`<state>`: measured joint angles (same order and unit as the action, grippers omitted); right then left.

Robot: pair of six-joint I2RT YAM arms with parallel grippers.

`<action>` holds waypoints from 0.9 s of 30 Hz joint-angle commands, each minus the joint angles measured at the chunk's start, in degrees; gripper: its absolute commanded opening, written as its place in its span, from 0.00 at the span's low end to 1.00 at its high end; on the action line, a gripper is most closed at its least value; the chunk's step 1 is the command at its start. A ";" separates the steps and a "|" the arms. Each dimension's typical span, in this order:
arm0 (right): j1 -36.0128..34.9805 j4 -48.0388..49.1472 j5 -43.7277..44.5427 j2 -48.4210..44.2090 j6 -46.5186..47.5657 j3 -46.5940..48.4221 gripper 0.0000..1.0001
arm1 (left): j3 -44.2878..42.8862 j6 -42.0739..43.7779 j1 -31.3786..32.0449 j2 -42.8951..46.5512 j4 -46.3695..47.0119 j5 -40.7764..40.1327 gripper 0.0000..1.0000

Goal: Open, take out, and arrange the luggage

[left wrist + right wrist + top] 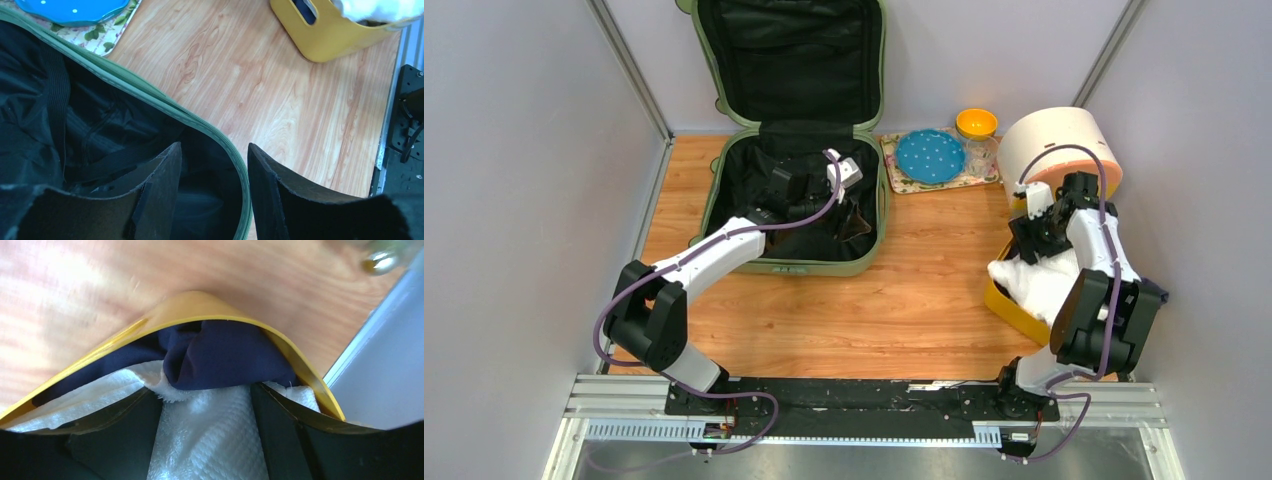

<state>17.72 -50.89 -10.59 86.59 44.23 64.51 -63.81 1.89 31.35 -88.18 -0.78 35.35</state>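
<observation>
The sage-green luggage [819, 267] lies open at the back left, its lid [789, 60] leaning on the back wall, black lining showing. My left gripper [849, 215] is inside its base near the right front corner. In the left wrist view the gripper [215, 155] is open and empty, with the green rim [150, 97] running between the jaws. My right gripper [1036, 245] is down in the yellow tray [1014, 308]. In the right wrist view it [207, 395] is open, with a white towel [210, 440] between the jaws and a navy cloth [220, 355] just beyond.
A round cream-and-orange box [1059, 145] stands at the back right, close behind the right gripper. A floral tray [899, 180] with a blue plate [930, 155], an orange bowl and a clear glass dish sits beside the luggage. Walls close in on both sides.
</observation>
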 commanded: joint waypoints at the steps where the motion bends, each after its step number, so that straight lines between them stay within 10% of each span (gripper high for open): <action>1: 1.61 14.24 3.73 3.51 -16.51 0.62 0.73 | -1.49 1.97 -0.42 2.05 -0.89 -1.16 0.59; 16: 15.95 9.33 -1.60 -2.03 -39.92 -1.42 0.76 | -1.49 2.33 -1.21 2.14 -1.42 -1.26 0.60; 27: 15.68 -16.94 -11.90 0.52 -0.76 25.75 0.79 | -3.08 3.65 -1.21 1.96 -3.62 -0.37 0.60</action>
<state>33.45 -55.16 -18.20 89.49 25.19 84.25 -65.32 4.10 30.50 -86.80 -4.01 33.63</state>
